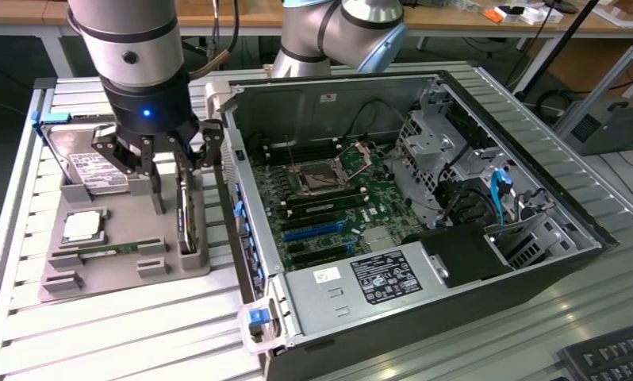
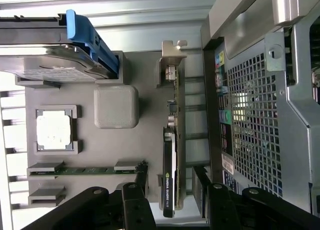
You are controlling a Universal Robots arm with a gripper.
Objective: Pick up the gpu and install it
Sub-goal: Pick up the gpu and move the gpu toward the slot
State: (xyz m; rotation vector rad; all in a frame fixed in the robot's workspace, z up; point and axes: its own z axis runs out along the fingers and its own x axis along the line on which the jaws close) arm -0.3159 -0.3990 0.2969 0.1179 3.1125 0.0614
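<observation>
In the exterior view, the gripper [image 1: 177,176] hangs low over the grey holder tray [image 1: 126,275], which sits on the slatted table at the exterior view's left of the open computer case [image 1: 401,305]. Its black fingers are spread apart and hold nothing. The gpu [image 1: 192,226] stands on its long edge in a slot of the tray, along the side nearest the case, right under the spread fingers. Also on the tray are a hard drive [image 1: 97,171], a processor chip [image 1: 84,226] and a memory stick [image 1: 110,251]. Inside the case the motherboard [image 1: 332,210] lies bare.

In the wrist view, the gpu [image 2: 170,140] shows edge-on, its silvery bracket at the far end. The two fingertips of the gripper [image 2: 172,174] stand one on each side of the card's near end, with a gap on both sides. The hard drive [image 2: 45,52], the processor chip [image 2: 54,130] and the memory stick [image 2: 85,171] rest in their own recesses of the tray [image 2: 115,79], and the case's perforated wall [image 2: 255,115] runs just beside the card.
</observation>
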